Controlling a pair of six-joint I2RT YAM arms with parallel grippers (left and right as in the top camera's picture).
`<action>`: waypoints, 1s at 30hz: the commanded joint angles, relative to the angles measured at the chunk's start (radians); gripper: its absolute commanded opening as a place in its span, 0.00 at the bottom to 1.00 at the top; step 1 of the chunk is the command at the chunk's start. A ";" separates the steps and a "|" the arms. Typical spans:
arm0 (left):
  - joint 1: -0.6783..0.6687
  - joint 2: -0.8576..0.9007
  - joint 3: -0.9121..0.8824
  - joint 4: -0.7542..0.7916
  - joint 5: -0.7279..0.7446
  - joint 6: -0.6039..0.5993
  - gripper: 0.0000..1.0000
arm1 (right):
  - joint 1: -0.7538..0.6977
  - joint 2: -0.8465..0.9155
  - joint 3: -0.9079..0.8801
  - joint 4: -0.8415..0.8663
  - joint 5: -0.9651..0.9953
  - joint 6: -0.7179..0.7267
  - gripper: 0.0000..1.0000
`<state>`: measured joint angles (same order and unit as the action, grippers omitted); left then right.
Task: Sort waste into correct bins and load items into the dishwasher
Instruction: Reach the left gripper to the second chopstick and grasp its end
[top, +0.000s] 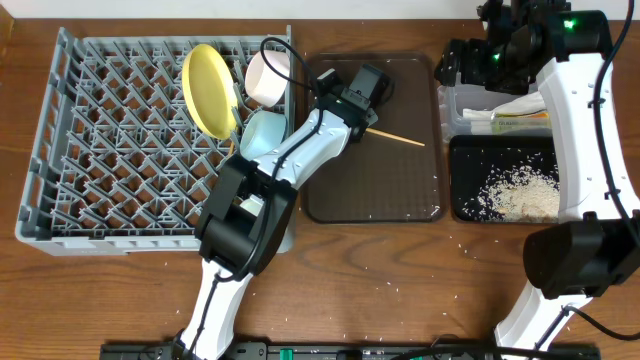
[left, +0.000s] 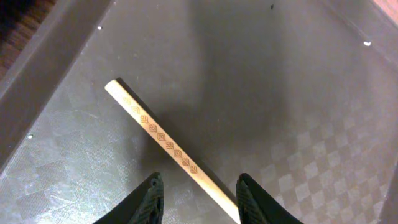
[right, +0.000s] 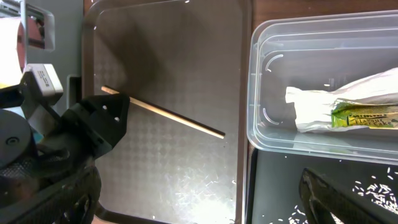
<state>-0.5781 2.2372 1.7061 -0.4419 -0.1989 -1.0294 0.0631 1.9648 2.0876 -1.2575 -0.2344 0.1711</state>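
Note:
A wooden chopstick (top: 397, 138) lies on the brown serving tray (top: 375, 190). My left gripper (top: 366, 92) hangs open over its thick end. In the left wrist view the chopstick (left: 158, 137) runs between the open jaws (left: 200, 200), apart from both. My right gripper (top: 462, 62) is open and empty at the far end of the clear tub (top: 448, 108), which holds the snack wrapper (top: 520, 115). Rice crumbs (top: 522, 192) lie in the black tray (top: 470, 160). The yellow plate (top: 208, 88), white bowl (top: 268, 75) and light blue bowl (top: 262, 132) stand in the grey rack (top: 100, 150). No cup shows.
The right wrist view shows the chopstick (right: 165, 113), the wrapper (right: 348, 112) in the tub (right: 261, 37), the black tray (right: 373, 180) and my left arm (right: 56, 155) at the left. Loose rice grains dot the wooden table (top: 460, 245) by the trays.

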 joint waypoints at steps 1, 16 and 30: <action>-0.002 0.052 0.003 -0.006 -0.030 -0.028 0.40 | 0.010 -0.003 0.005 0.000 -0.002 -0.012 0.99; -0.002 0.118 0.001 -0.002 -0.077 -0.038 0.40 | 0.009 -0.003 0.005 0.000 -0.002 -0.012 0.99; -0.002 0.227 0.002 -0.081 -0.056 0.072 0.24 | 0.009 -0.003 0.005 0.000 -0.002 -0.012 0.99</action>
<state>-0.5800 2.3547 1.7626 -0.4416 -0.3286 -0.9859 0.0631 1.9648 2.0872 -1.2572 -0.2344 0.1711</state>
